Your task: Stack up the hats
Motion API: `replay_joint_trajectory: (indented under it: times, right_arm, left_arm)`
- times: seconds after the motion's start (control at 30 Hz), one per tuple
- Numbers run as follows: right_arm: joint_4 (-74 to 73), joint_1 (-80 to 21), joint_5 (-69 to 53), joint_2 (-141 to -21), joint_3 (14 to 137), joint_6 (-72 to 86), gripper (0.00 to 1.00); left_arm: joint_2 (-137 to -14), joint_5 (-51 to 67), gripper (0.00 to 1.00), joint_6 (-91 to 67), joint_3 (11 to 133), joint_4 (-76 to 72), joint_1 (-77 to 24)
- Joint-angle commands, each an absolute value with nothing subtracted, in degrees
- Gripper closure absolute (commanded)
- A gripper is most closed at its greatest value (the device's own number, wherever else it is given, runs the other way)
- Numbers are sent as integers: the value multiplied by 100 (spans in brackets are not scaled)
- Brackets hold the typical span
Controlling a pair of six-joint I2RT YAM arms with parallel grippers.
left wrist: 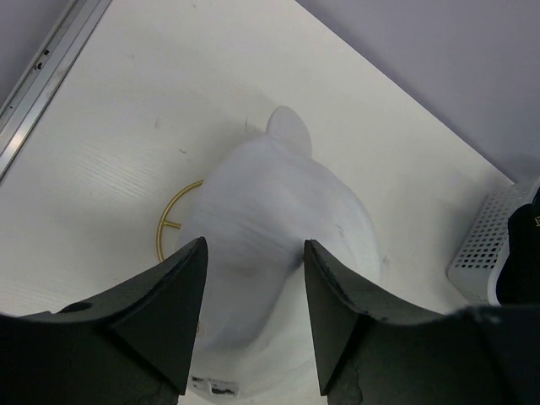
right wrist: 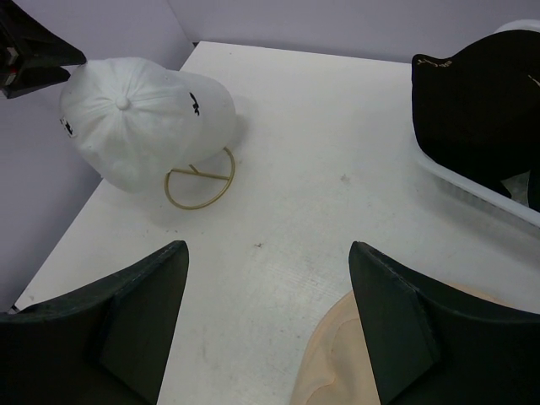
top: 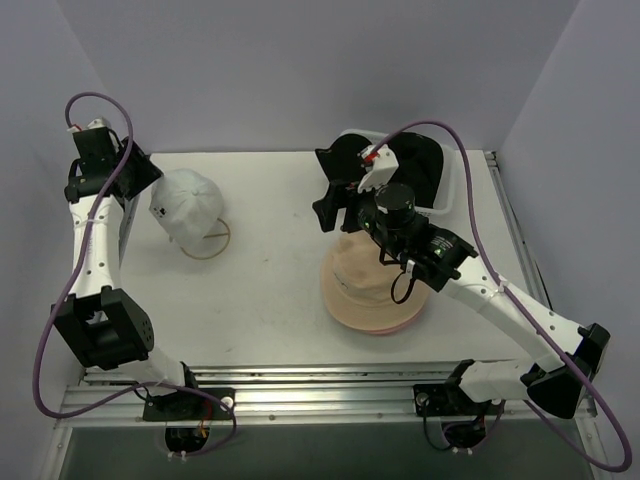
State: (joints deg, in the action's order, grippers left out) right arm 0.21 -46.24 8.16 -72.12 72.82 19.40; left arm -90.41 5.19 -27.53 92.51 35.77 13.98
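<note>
White cap handling: the white cap (right wrist: 143,118) is judged light, soft and easily crushed. A pinch across the crown would likely fold the cloth, so a shallow hold on the crown fabric is suggested. A straight lift is also advised, so that the stand is not dragged along.
White cap look: a white panelled crown is seen, with a button on top and small dark marks on the front panels.
White cap place: it is found at about 10 o'clock on the table (top: 280,200) in the overhead view, perched tilted on a gold wire stand (right wrist: 198,181).
Left gripper (left wrist: 253,245): it is about half open, with one finger on either side of the cap's crown. Whether the cloth is touched cannot be told.
Right gripper (right wrist: 268,249): it is spread wide and nothing is held. It hangs over the far edge of the tan hat (top: 365,285).
Tan hat: it is laid brim-down at about 5 o'clock. A pinkish brim edge, judged to be a pink hat (top: 380,329), shows beneath it.
Black hat (right wrist: 472,93): it is seen at about 1 o'clock, resting in the white basket (right wrist: 472,190).
</note>
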Motion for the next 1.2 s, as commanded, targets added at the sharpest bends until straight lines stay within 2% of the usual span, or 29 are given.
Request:
replay_joint_trajectory:
  times: [0.0,0.17,0.3,0.33,0.47,0.73,0.93,1.1,1.13,1.17]
  right_arm:
    - [378,-4685,940,-7207,7233,1907,27]
    - [387,-4728,1028,-7260,7242,1863,27]
    - [404,-4746,1055,-7286,7242,1846,27]
    - [404,-4755,1063,-7286,7233,1846,27]
    - [387,-4764,1116,-7286,7216,1811,27]
    - [290,-4781,1221,-7163,7172,1758,27]
    - [176,-4772,1388,-6979,7110,1705,27]
    - [123,-4772,1468,-6873,7075,1687,27]
    - [123,-4772,1476,-6864,7075,1687,27]
    - [123,-4772,1468,-6856,7058,1687,27]
  left_arm:
    - [-9483,668,42,-2382,9658,3612,1424]
    - [-9835,818,48,-2268,9931,3674,1433]
    - [-10019,782,57,-2311,9967,3683,1433]
    - [-10046,817,68,-2329,9967,3674,1433]
    - [-10002,1089,80,-2557,9757,3368,1433]
    - [-9729,1223,80,-3067,8948,2637,889]
    - [-10037,1038,80,-3243,8965,2506,414]
    - [-10160,695,80,-3234,9219,2434,-447]
    - [-10204,538,80,-3234,9315,2582,-518]
    - [-10195,475,74,-3217,9456,2662,-536]
